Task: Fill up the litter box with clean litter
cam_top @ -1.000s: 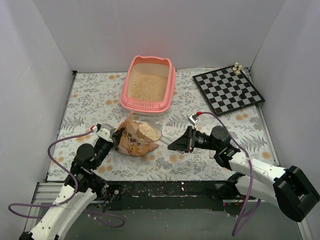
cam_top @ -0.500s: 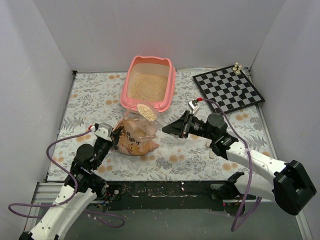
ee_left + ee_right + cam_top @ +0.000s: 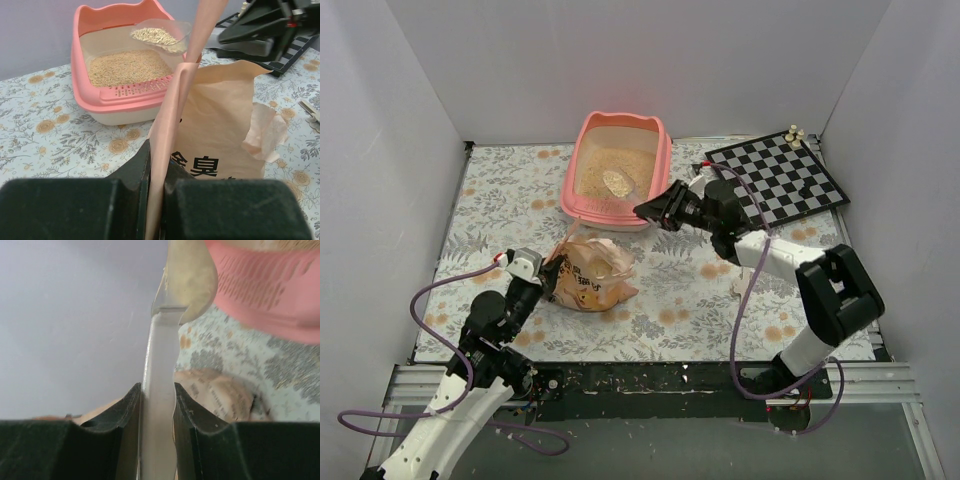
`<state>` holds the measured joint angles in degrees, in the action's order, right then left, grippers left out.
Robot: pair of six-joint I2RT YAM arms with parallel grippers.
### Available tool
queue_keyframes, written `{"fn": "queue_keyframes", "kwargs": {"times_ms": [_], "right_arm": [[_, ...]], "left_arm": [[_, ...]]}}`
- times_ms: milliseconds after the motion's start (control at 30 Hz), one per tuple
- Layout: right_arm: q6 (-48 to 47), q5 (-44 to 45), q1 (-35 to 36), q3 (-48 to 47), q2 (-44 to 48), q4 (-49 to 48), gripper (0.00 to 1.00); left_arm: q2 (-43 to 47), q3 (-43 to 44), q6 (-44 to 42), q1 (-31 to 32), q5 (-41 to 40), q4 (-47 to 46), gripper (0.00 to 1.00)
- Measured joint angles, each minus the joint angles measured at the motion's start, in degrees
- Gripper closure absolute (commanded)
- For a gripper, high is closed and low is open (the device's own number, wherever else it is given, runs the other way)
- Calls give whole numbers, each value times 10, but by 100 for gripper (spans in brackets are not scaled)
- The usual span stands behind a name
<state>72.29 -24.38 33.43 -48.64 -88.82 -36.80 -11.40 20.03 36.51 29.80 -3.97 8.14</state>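
The pink litter box [image 3: 572,178] stands at the back middle, with clean litter [image 3: 603,162] spread over its floor. My right gripper [image 3: 646,211] is shut on the handle of a clear scoop [image 3: 618,182]. The scoop hangs over the box's near right part with a heap of litter in its bowl. In the right wrist view the handle [image 3: 159,390] is pinched between the jaws. My left gripper [image 3: 544,274] is shut on the edge of the orange-tan litter bag [image 3: 592,272], holding that edge [image 3: 165,145] up. The left wrist view shows the box [image 3: 82,55], its litter [image 3: 127,67] and the loaded scoop [image 3: 157,35].
A black-and-white chessboard [image 3: 777,180] lies at the back right, with a few small pieces [image 3: 794,133] at its far corner. White walls close in the left, back and right sides. A floral mat [image 3: 500,200] covers the table.
The right arm has carried the loaded scoop from above the bag's mouth, away to over the litter box. The left gripper and the bag have stayed put.
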Motion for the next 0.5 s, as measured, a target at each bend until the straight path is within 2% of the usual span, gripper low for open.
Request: {"fn": "queue_keyframes", "kwargs": {"times_ms": [100,233,500], "right_arm": [[-39,-10,-23,-82,-74,59,99],[-136,-14,-41,-227,-169,202,99],[-371,0,-44,-690,-381,614,99]], "left_arm": [[2,0,1,0,0,1,100],[4,0,3,0,0,4,100],[10,0,4,0,-1,7,100]]}}
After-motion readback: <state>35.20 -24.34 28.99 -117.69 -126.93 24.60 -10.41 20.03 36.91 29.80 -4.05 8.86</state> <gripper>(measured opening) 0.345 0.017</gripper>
